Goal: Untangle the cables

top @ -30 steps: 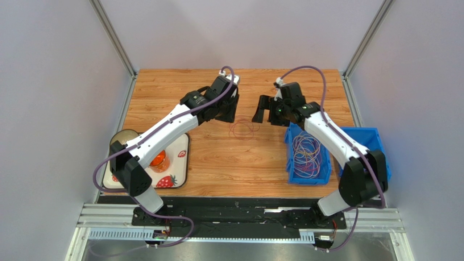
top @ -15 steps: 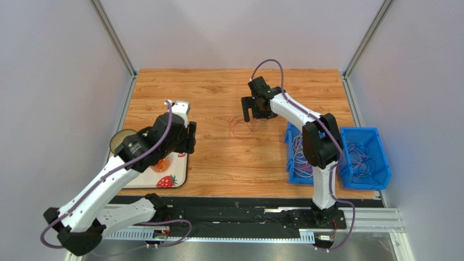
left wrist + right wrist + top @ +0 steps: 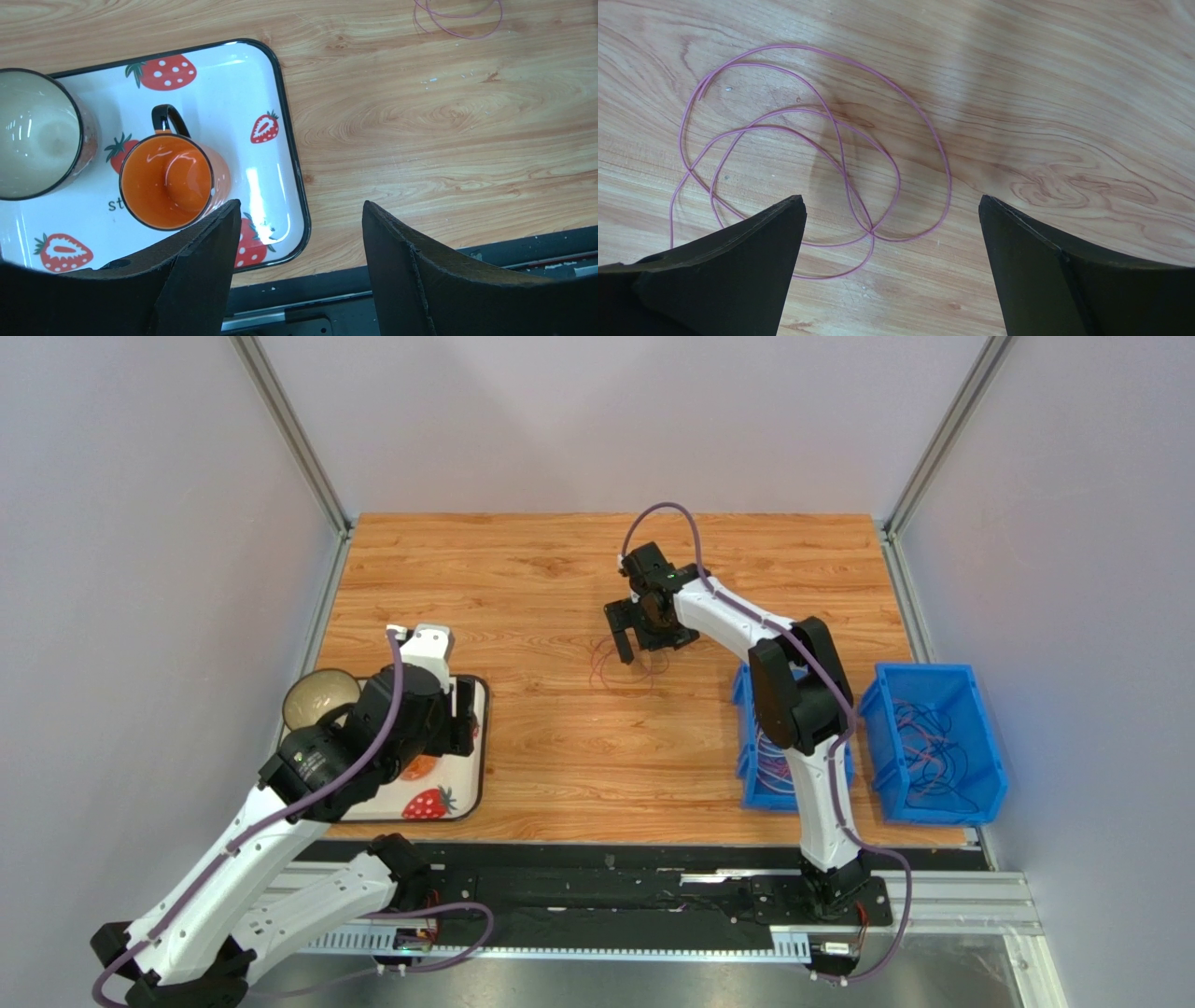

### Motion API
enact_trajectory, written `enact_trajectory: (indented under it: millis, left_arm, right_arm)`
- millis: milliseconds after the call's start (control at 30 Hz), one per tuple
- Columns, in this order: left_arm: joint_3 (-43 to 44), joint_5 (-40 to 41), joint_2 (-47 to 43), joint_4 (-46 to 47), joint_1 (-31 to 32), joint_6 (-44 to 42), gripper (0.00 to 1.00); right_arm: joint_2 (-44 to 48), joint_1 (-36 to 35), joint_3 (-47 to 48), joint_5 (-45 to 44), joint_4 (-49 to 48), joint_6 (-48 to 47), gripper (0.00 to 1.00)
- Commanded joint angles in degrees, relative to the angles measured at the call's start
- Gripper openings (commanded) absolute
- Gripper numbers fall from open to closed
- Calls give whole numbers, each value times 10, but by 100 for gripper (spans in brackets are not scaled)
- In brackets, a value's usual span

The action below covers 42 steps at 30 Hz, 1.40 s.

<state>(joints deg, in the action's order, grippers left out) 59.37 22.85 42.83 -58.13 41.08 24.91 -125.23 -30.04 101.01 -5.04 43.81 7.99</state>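
Observation:
A thin pink-purple cable point(image 3: 613, 669) lies in loose overlapping loops on the wooden table near its middle. My right gripper point(image 3: 634, 630) hovers just above and behind it, open and empty. In the right wrist view the loops point(image 3: 871, 230) lie on the wood between and ahead of the spread fingers of that gripper point(image 3: 892, 203). My left gripper point(image 3: 456, 717) is open and empty over the right edge of the tray; in the left wrist view point(image 3: 298, 231) the cable point(image 3: 460, 17) shows far off at the top edge. More cables point(image 3: 926, 735) lie in the blue bins.
A strawberry-print tray point(image 3: 474, 756) at the left holds an orange mug point(image 3: 166, 182) and a bowl point(image 3: 320, 700). Two blue bins point(image 3: 968, 770) stand at the right; the right arm partly hides the nearer one point(image 3: 753, 787). Metal frame posts stand at the table's back corners.
My left arm has pulled back from the table's middle to above the tray. My right gripper has swung left and now hangs over the cable loops.

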Motion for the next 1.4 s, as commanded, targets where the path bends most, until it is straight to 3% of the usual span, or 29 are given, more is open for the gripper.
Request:
enact_trajectory:
  millis: [0, 167, 233, 300, 333, 400, 433, 500, 533, 900, 1367]
  left_arm:
    - [-5, 2, 1, 17, -2, -16, 73]
    - [-8, 2, -4, 20, -3, -15, 73]
    - [-8, 3, -5, 20, -3, -16, 72]
    - [-8, 4, -4, 21, -3, -16, 72]
    - [-8, 4, -2, 20, -4, -15, 72]
    - [-8, 7, -2, 20, -4, -15, 72]
    - [-8, 8, -1, 20, -4, -15, 72]
    - [-9, 11, 0, 19, -4, -14, 72]
    - [-9, 11, 0, 19, -4, -14, 72]
    - [-10, 14, 5, 20, -5, -14, 71]
    - [-12, 12, 5, 22, -7, -16, 68]
  right_arm:
    - [-21, -9, 30, 4, -20, -28, 100]
    - [-38, -8, 33, -15, -29, -36, 98]
    - [-41, -7, 32, -7, -32, -36, 93]
    - [-42, -6, 28, 0, -36, -32, 75]
    - [-43, -6, 26, 15, -40, -31, 59]
    - [-45, -5, 17, 34, -44, -25, 44]
    - [-48, -5, 16, 42, -46, -25, 27]
    - [-53, -5, 9, 67, -46, -20, 3]
    - [-54, -5, 6, 74, -48, -18, 0]
    - [35, -5, -40, 148, -75, 18, 0]
    - [302, -6, -52, 122, -46, 75, 0]
